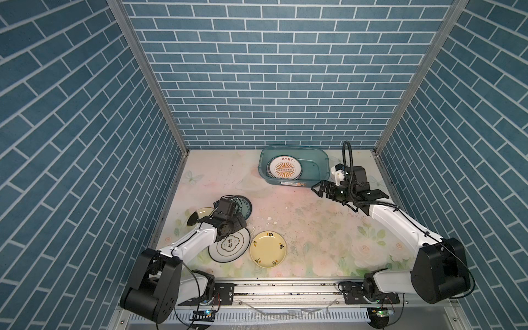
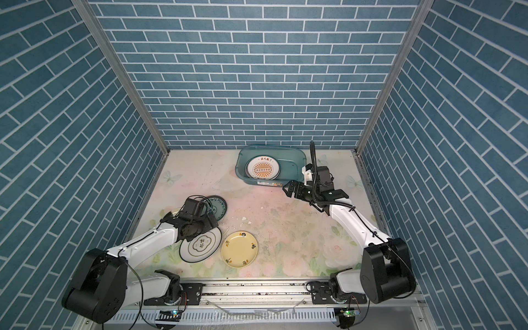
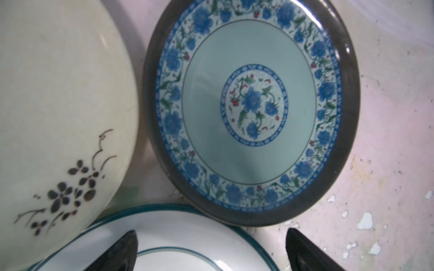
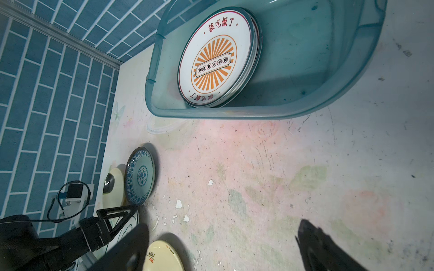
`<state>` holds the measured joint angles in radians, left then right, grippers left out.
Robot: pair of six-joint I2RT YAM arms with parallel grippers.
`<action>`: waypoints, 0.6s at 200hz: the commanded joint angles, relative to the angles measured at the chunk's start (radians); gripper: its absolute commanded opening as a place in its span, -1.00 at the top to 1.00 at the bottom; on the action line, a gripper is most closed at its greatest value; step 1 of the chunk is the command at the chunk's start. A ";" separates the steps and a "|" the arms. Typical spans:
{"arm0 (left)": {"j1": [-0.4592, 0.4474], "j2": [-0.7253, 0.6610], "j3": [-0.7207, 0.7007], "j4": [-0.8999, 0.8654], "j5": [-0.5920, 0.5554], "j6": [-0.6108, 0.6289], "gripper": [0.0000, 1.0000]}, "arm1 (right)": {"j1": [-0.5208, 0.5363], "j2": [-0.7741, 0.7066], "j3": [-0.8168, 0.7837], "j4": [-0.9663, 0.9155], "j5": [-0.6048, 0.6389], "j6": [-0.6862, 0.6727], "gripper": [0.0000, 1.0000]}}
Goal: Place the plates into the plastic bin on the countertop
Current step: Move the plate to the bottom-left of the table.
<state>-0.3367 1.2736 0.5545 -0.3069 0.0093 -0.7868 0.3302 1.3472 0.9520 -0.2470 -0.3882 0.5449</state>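
With jaws wide and empty, the left gripper hangs over a white teal-rimmed plate near the countertop's left edge, beside the teal floral plate, cream plate and pale yellow plate, while the equally open, empty right gripper hangs by the far-edge plastic bin holding a stack topped by the orange sunburst plate.

Three walls close in the space: a back wall and two side walls, all papered in a blue brick pattern with pale mortar lines. Bare aluminium posts run down the two back corners. The table has a faded print of pink flowers, green leaves and butterflies, scuffed and chipped white in spots. Along its near edge lies a metal rail, then a slotted pale strip. The light is even and cool.
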 commanded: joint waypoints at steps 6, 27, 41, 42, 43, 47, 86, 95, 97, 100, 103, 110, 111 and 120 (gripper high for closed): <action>-0.036 0.091 0.001 -0.017 0.070 -0.033 -0.99 | -0.005 -0.003 -0.003 0.009 -0.006 0.017 -0.97; -0.052 0.123 0.029 0.001 0.075 -0.035 -0.99 | -0.005 0.000 -0.001 0.010 -0.006 0.016 -0.97; -0.058 0.137 0.042 0.010 0.075 -0.038 -0.99 | -0.006 0.004 0.002 0.009 -0.006 0.016 -0.97; -0.059 0.137 0.043 0.011 0.074 -0.039 -0.99 | -0.006 0.004 0.002 0.009 -0.006 0.016 -0.97; -0.060 0.138 0.042 0.012 0.075 -0.039 -0.99 | -0.006 0.004 0.002 0.010 -0.006 0.017 -0.98; -0.062 0.143 0.047 0.015 0.075 -0.039 -0.99 | -0.006 0.005 0.002 0.010 -0.006 0.017 -0.97; -0.085 0.185 0.079 0.042 0.087 -0.043 -0.99 | -0.008 0.012 0.004 0.008 -0.006 0.020 -0.97; -0.093 0.194 0.085 0.048 0.086 -0.045 -0.99 | -0.008 0.012 0.004 0.008 -0.006 0.020 -0.97; -0.094 0.196 0.086 0.049 0.086 -0.045 -0.99 | -0.009 0.012 0.004 0.008 -0.006 0.020 -0.97; -0.096 0.198 0.089 0.052 0.085 -0.045 -0.99 | -0.010 0.012 0.004 0.009 -0.006 0.020 -0.97; -0.097 0.200 0.090 0.056 0.086 -0.047 -0.99 | -0.010 0.012 0.004 0.008 -0.006 0.020 -0.97; -0.097 0.209 0.095 0.065 0.089 -0.047 -0.99 | -0.010 0.012 0.004 0.009 -0.006 0.020 -0.97; -0.097 0.210 0.096 0.067 0.090 -0.047 -0.99 | -0.010 0.012 0.004 0.008 -0.006 0.020 -0.97; -0.096 0.221 0.103 0.079 0.096 -0.046 -0.99 | -0.010 0.015 0.006 0.008 -0.006 0.021 -0.97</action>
<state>-0.4255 1.4338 0.6716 -0.2142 0.0505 -0.8162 0.3248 1.3510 0.9520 -0.2466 -0.3885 0.5453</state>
